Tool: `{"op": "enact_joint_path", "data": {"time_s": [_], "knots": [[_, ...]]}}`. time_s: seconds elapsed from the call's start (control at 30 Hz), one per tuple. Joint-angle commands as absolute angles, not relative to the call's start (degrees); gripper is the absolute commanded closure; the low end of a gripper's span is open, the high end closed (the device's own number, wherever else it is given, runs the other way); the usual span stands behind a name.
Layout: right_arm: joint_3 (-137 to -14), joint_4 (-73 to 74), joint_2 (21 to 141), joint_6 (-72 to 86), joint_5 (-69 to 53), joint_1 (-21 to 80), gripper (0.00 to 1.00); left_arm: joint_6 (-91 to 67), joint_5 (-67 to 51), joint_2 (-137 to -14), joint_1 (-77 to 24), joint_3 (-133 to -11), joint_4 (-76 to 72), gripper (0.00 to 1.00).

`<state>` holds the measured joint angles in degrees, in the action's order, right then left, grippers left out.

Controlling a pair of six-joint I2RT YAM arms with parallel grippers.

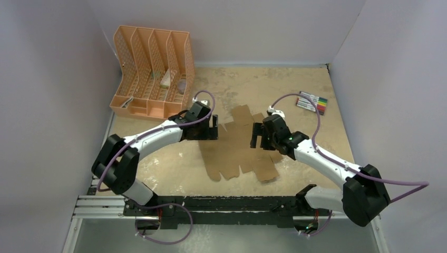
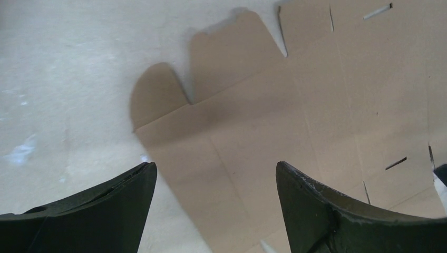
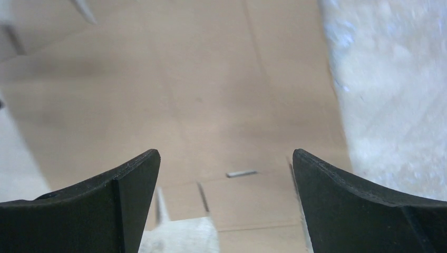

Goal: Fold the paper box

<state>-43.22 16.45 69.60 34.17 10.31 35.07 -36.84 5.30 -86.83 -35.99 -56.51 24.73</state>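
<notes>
Paper box [image 1: 237, 152]: unfolded, centre of the overhead frame.
I see one flat brown cardboard sheet, creased, with rounded flaps and small slits.

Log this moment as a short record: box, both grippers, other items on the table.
paper box: flat unfolded sheet on the table
left gripper: open, at the sheet's left edge, holding nothing
right gripper: open, at the sheet's right side, holding nothing
other items: peach organizer back left; marker set back right
</notes>
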Motion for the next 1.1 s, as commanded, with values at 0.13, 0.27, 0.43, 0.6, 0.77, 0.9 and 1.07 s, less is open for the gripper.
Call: {"op": "enact_joint_path", "data": {"time_s": [0.13, 0.27, 0.43, 0.6, 0.77, 0.9, 1.07], "knots": [[-39.7, 12.2, 73.1, 37.9, 12.2, 32.9, 0.01, -39.5, 0.7, -93.4, -40.6, -56.2, 14.7, 0.18], [-42.2, 10.3, 79.1, 36.7, 11.3, 32.9, 0.01, -42.3, 2.0, -92.9, -42.9, -52.2, 12.7, 0.19], [-43.3, 4.2, 85.2, 32.9, 9.4, 32.9, 0.01, -47.0, 4.7, -90.1, -47.0, -47.3, 11.9, 0.19], [-49.0, 1.9, 91.6, 27.3, 7.0, 33.0, 0.01, -53.9, 8.7, -85.6, -52.6, -42.9, 10.8, 0.2], [-55.3, 0.3, 95.7, 21.9, 2.2, 33.0, 0.01, -62.8, 15.5, -82.1, -61.8, -42.8, 12.7, 0.2], [-57.4, 1.3, 93.0, 18.1, -4.0, 32.9, 0.01, -68.6, 24.0, -78.1, -69.4, -45.1, 14.9, 0.2], [-57.3, 4.3, 85.9, 14.7, -6.1, 31.5, 0.01, -69.7, 32.3, -72.6, -71.2, -48.1, 21.6, 0.19]]}}
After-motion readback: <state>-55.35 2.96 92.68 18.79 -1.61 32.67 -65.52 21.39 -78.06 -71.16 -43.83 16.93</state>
